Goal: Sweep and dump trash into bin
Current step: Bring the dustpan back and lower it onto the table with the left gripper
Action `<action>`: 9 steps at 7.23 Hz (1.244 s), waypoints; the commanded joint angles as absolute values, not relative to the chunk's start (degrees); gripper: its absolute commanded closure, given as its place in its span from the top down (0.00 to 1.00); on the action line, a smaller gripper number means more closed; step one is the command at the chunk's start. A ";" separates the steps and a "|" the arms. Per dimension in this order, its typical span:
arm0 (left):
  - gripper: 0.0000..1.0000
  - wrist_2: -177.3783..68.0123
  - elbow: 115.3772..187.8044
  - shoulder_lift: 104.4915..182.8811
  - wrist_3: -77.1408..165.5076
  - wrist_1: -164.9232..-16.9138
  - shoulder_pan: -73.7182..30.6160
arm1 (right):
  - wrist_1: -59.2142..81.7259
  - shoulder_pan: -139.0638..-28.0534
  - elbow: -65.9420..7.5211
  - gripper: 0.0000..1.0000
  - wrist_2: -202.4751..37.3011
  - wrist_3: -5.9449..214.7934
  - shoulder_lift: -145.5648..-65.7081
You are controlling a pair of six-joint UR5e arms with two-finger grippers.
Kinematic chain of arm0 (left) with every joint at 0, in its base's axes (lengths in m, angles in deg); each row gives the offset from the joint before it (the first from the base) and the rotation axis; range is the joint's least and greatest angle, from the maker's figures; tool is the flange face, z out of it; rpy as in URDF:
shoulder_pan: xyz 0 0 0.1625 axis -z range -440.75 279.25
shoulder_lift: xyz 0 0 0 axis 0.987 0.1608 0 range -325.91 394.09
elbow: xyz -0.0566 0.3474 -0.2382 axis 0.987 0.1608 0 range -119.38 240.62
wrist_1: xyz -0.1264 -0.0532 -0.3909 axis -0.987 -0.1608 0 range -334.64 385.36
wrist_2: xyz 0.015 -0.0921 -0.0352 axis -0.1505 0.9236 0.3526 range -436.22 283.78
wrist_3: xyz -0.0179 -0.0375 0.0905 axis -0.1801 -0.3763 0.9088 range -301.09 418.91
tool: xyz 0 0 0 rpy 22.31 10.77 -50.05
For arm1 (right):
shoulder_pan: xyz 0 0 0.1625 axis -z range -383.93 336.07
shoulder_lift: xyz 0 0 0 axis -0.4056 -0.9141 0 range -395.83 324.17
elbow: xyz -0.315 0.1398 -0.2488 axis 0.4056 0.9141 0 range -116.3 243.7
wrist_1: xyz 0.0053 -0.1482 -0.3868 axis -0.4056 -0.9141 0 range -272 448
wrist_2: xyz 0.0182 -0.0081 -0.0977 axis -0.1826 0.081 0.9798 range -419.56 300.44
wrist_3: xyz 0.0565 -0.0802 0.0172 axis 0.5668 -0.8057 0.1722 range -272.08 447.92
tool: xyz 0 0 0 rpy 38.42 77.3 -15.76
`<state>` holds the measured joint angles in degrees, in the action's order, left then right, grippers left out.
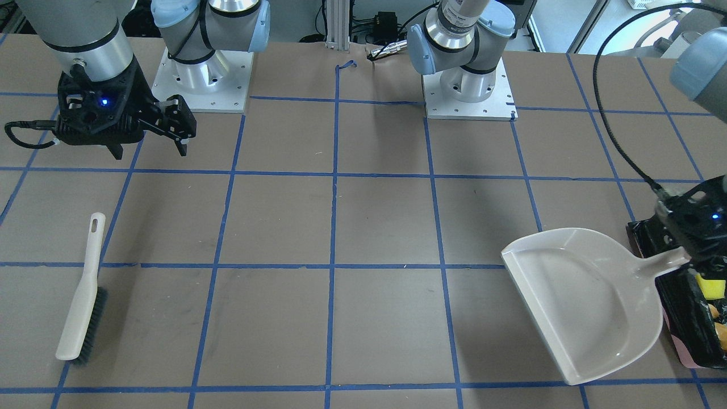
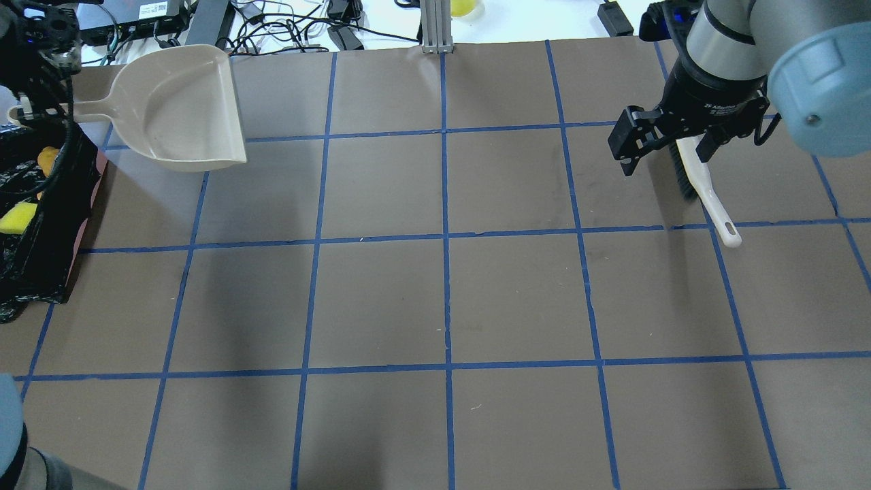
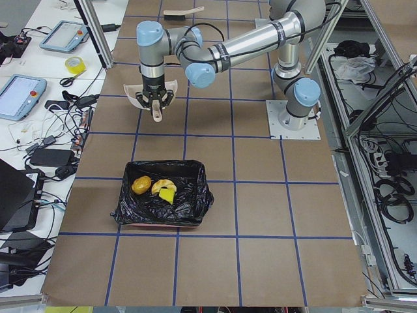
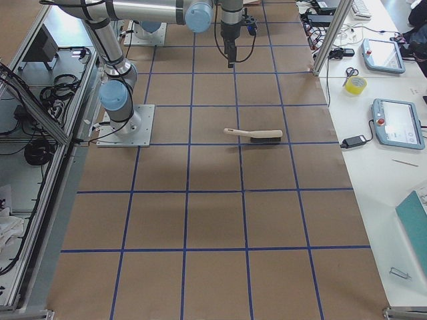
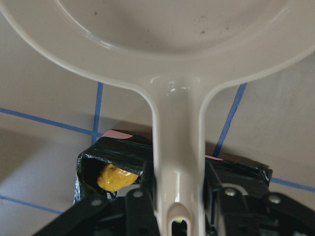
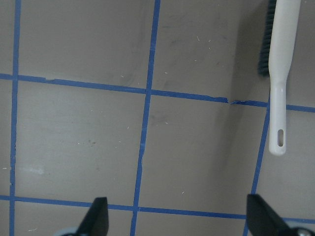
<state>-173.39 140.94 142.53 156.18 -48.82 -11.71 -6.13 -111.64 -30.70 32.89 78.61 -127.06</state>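
Note:
The bin (image 3: 163, 207), pink with a black bag, stands at the table's left end and also shows in the front view (image 1: 690, 318). In it lie the golden-brown lump (image 3: 141, 185), the orange-white crescent (image 3: 161, 185) and the yellow wedge (image 3: 168, 195). My left gripper (image 5: 179, 196) is shut on the handle of the empty beige dustpan (image 1: 585, 301) and holds it raised beside the bin, with the handle over the bin. My right gripper (image 2: 665, 158) is open and empty above the table, next to the brush (image 2: 704, 187).
The white brush (image 1: 85, 295) with dark bristles lies flat on the table's right side and shows in the right wrist view (image 6: 280, 73). Both arm bases (image 1: 468, 85) stand at the table's robot side. Blue tape lines grid the brown table.

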 commanded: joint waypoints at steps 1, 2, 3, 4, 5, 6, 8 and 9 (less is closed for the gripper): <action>0.00 -173.42 141.30 144.91 156.72 -49.17 -4.84 | -6.22 -111.64 -30.70 1.00 32.90 78.61 -127.06; 0.00 -173.25 141.30 146.66 159.87 -48.39 -3.68 | -6.13 -111.64 -30.70 1.00 32.90 78.61 -126.97; 0.00 -172.90 141.39 148.59 164.95 -47.68 -3.14 | -6.13 -111.64 -30.70 1.00 32.90 78.61 -127.06; 0.00 -172.90 141.39 150.18 168.65 -44.20 -2.27 | -6.13 -111.64 -30.78 1.00 32.90 78.61 -126.97; 0.00 -172.90 141.39 151.50 168.86 -42.51 -1.83 | -6.13 -111.64 -30.79 1.00 32.81 78.69 -127.06; 0.00 -172.72 141.39 153.08 168.60 -42.40 -1.30 | -6.13 -111.64 -30.70 1.00 32.90 78.69 -126.97; 0.00 -170.55 141.66 155.37 167.55 -40.49 1.07 | -6.13 -111.64 -30.79 1.00 32.81 78.61 -127.06; 0.00 -169.48 141.66 155.82 167.20 -39.86 1.25 | -6.13 -111.64 -30.79 1.00 32.90 78.61 -127.06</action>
